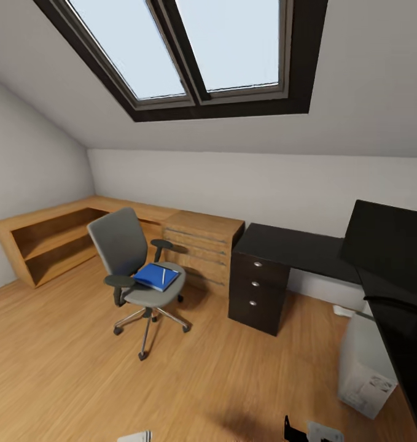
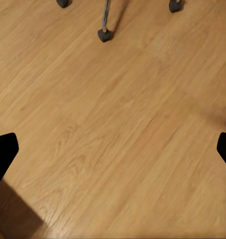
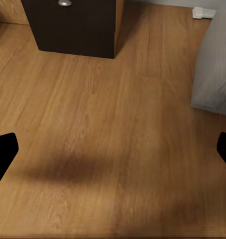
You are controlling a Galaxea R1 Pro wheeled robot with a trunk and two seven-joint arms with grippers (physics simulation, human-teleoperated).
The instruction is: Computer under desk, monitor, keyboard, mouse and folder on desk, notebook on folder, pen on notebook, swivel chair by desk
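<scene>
nearest in the head view, at about 6 o'clock along the bottom edge, small pale and dark bits of the robot's own body poke into the picture over the wooden floor. in the left wrist view the left gripper hangs over bare planks, its two dark fingertips spread to opposite edges with nothing between them, so the jaws are released; the chair's caster feet sit at the far end of that view. the right gripper is likewise wide apart and empty above the floor, with a soft shadow lying across the boards.

a little farther, at 4 o'clock, the grey computer stands on the floor beside the black desk (its lower half shows in the right wrist view too). the desk's drawer unit, three round knobs down its front, stands at 5 o'clock. a dark monitor rises at 2 o'clock on the desk.

at 9 o'clock, out in the open floor, is the swivel chair, well apart from the desk, with the blue folder lying on its seat and a thin pen on top of it.

behind the chair run a wooden dresser and a low wooden shelf along the wall. at 12 o'clock a skylight is set in the sloped ceiling.
</scene>
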